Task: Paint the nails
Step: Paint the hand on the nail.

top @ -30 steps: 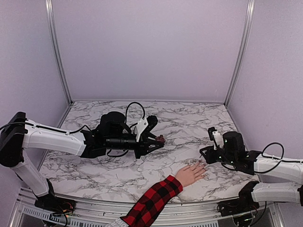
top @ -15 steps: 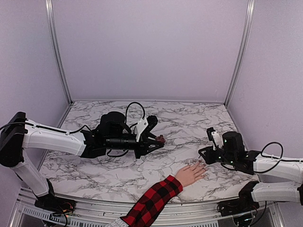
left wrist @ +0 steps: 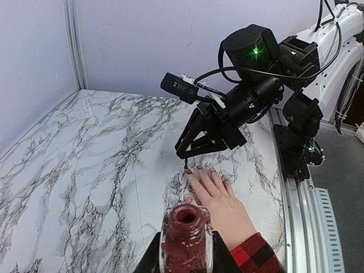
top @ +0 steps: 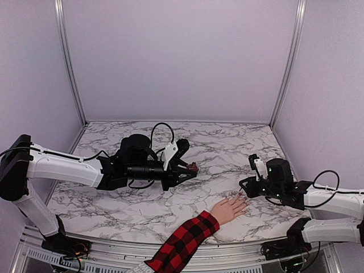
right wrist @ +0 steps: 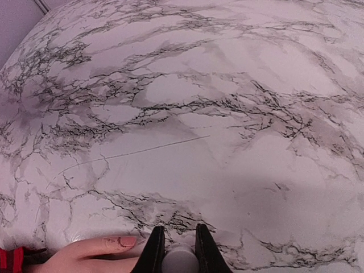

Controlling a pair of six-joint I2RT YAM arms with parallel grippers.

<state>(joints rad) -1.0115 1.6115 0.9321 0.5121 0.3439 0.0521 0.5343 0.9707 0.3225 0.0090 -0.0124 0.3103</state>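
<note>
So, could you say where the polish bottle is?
The bottle sits near the top view's centre, clamped in the left gripper, up-left of the hand.

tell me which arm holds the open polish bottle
The left arm's fingers grip the open dark-red bottle; the right arm's fingers hold only the brush cap.

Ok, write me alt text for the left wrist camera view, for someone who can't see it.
The right end effector holds a thin brush down at a fingertip of the pale hand lying flat on the marble table. In the foreground, the left end effector grips an open dark-red polish bottle.
</note>
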